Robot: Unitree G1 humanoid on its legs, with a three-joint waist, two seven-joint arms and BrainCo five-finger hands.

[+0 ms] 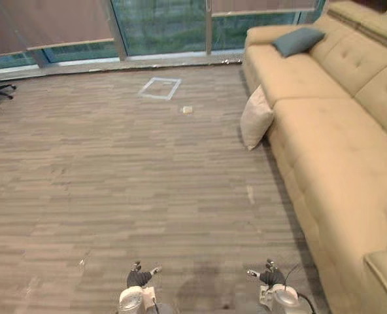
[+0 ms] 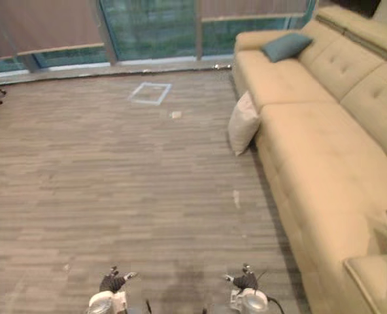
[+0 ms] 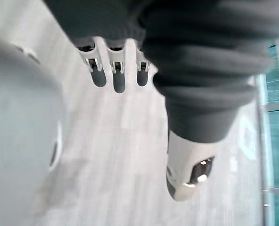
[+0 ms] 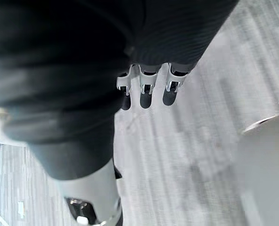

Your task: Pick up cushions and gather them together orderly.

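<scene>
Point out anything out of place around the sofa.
The cream cushion is off the sofa: it stands tilted on the floor, leaning against the sofa's front. A teal cushion lies on the far seat. A small pale scrap lies on the floor beyond.

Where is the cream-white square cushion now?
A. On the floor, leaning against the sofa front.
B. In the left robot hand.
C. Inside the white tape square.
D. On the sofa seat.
A: the cream-white square fabric cushion stands on the grey floor and leans on the front of the beige tufted sofa.
</scene>
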